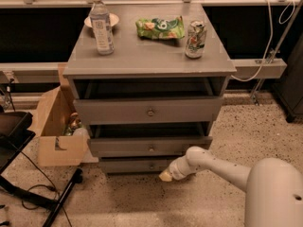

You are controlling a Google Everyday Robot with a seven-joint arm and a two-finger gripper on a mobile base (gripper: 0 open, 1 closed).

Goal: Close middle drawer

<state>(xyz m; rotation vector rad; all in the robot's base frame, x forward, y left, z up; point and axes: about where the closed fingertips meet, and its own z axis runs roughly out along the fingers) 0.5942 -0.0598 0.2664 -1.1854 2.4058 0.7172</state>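
Grey cabinet point(142, 60), three drawers, on a speckled floor.

Middle drawer point(142, 147): second of the three, flat front with a small round knob point(151, 149). It stands slightly out, its front ahead of the lowest drawer point(132, 165); a dark strip of interior shows above it. The top drawer point(147, 111) is also pulled out, its front furthest forward.

Arm point(222, 169): white, enters from the lower right and reaches left and slightly down, low over the floor. A rounded wrist joint point(196, 156) sits at the middle drawer's right front corner; contact cannot be confirmed. Gripper point(166, 175): pale yellowish tip pointing left, just in front of the lowest drawer's right end and below the middle drawer's front. Its grip state cannot be told.

On the top surface: water bottle point(101, 25) with a small plate point(112, 19) behind it, a green snack bag point(160, 27), a soda can point(195, 39).

Left of the cabinet: an open cardboard box point(54, 126).
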